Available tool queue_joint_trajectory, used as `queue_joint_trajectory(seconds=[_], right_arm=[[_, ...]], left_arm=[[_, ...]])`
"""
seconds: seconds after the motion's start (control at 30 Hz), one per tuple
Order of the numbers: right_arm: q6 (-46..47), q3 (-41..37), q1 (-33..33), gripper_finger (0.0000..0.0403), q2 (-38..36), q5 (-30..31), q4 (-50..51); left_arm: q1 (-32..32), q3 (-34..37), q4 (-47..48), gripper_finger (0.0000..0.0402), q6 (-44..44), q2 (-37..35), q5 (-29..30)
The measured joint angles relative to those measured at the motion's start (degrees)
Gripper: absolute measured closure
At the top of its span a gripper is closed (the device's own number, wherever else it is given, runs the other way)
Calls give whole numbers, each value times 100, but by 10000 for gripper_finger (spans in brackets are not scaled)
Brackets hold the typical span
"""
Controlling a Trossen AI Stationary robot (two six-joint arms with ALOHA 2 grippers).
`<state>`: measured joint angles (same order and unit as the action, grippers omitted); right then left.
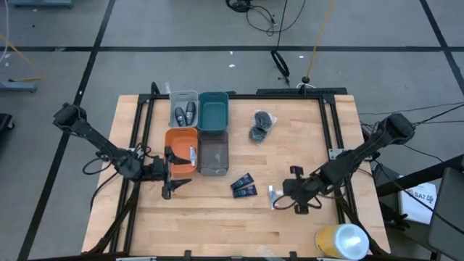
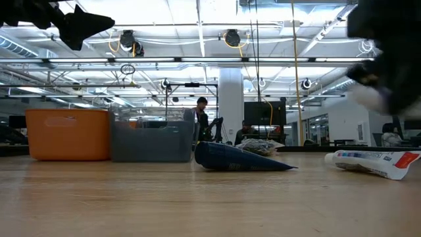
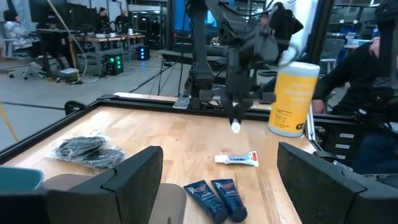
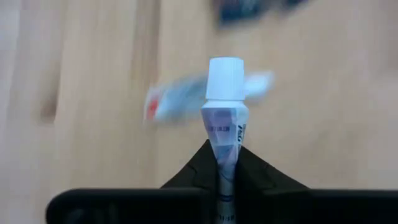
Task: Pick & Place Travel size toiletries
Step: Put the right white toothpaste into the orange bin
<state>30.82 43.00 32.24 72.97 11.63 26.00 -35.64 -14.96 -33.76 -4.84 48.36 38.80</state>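
Note:
My right gripper (image 1: 288, 193) hangs above the table's right near part, shut on a white tube (image 4: 224, 127) with its cap (image 3: 235, 127) pointing down. A second white tube (image 1: 273, 196) lies flat on the wood below it. Two dark blue packets (image 1: 243, 187) lie side by side to its left. Two dark grey puffs (image 1: 260, 125) rest farther back. Two dark oval bottles (image 1: 185, 113) lie in the clear bin, and a white tube (image 1: 192, 154) lies in the orange bin (image 1: 176, 141). My left gripper (image 1: 171, 176) is open, near the orange bin's near side. My right gripper pinches the white tube's flattened body (image 4: 224, 163) between its two fingers, behind the shoulder and cap. The fingers come from above, pointing down, and lie along the tube. The tube hangs cap down, lifted clear of the table.
A teal bin (image 1: 214, 112) and a grey bin (image 1: 214, 154) stand beside the clear and orange ones. A big yellow cylinder (image 1: 339, 241) with a white end lies at the right near corner. Black rails frame the table's edges. Bare wood spreads along the near side.

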Motion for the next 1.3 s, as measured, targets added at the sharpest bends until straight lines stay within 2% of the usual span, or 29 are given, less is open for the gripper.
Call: queue_joint_trajectory(seconds=[0.2,0.3,0.47,0.53,0.67,0.73,1.0,1.17,1.3], right_arm=[[-1123,2,-45,384,-314,1237,-1216],[-1880,2,-228,392,-283,1401,-1909],[-3000,-266,-699,391,-170,1389,-3732],[-3433,-485,-905,388,-131,1268,-4698],[-3907,-1108,-1339,387,-76,101,-6907],[-3907,-1336,-1501,388,-35,-120,-7627],[-3772,-1578,-1767,390,-23,-101,-7585],[-3760,-1606,-1756,390,-22,-121,-7584],[-3737,-1606,-1754,390,-22,-128,-7551]], left_arm=[[334,-2,-326,96,-166,296,18],[502,-5,-729,96,-3,735,-25],[739,-59,-1601,96,526,1652,-342],[822,-125,-1886,96,754,1970,-481],[1030,-503,-2041,96,982,2569,-718],[1169,-805,-2037,96,892,2844,-743],[1745,-2437,-2023,96,896,4090,-1143],[1959,-3288,-1993,96,908,4963,-1774],[2082,-3927,-2014,96,1001,5600,-1838]])
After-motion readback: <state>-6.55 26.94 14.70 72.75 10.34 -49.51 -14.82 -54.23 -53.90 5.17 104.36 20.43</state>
